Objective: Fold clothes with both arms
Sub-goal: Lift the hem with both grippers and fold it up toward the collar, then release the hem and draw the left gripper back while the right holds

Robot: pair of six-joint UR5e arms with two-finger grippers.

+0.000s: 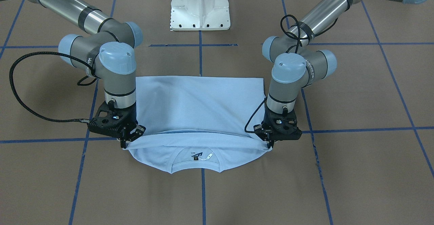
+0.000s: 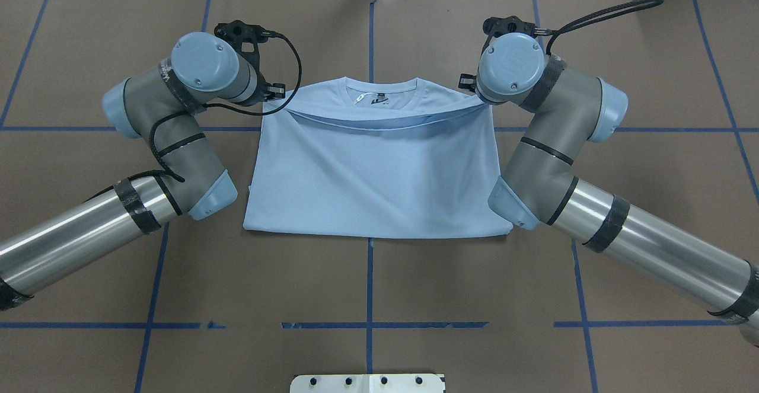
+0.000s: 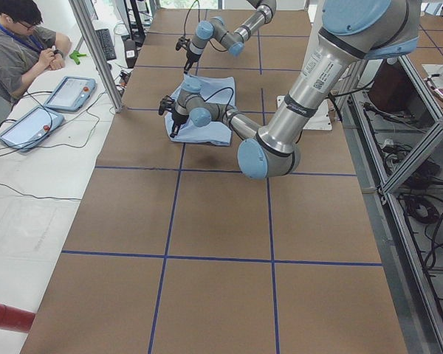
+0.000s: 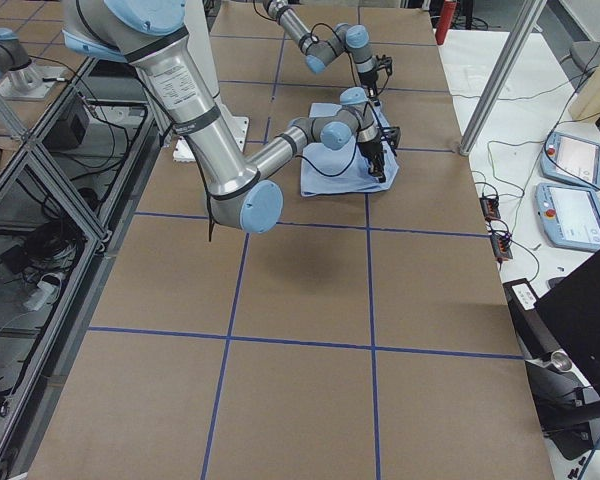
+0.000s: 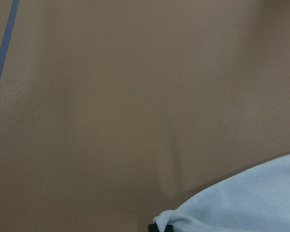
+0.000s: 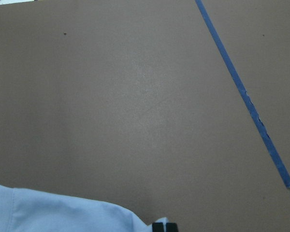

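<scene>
The light blue T-shirt [image 1: 196, 106] lies folded over on the brown table, its upper layer's edge drawn up just short of the ribbed collar [image 1: 196, 166] and the dark neck label [image 1: 196, 156]. My left gripper [image 1: 270, 146] is shut on one corner of that upper layer. At the opposite corner my right gripper [image 1: 126, 144] is shut on the cloth too. From overhead the T-shirt [image 2: 373, 173] stretches between the left gripper [image 2: 274, 92] and the right gripper [image 2: 469, 83]. Each wrist view shows a pinched bit of the blue cloth [image 5: 241, 203] [image 6: 53, 210] at its bottom edge. The chest print is hidden.
The white pedestal base [image 1: 200, 6] stands behind the shirt on the robot's side. Blue tape lines [image 2: 369, 286] grid the brown table top. At a side table beyond the far edge a person [image 3: 18, 51] sits beside two tablets [image 3: 70, 92].
</scene>
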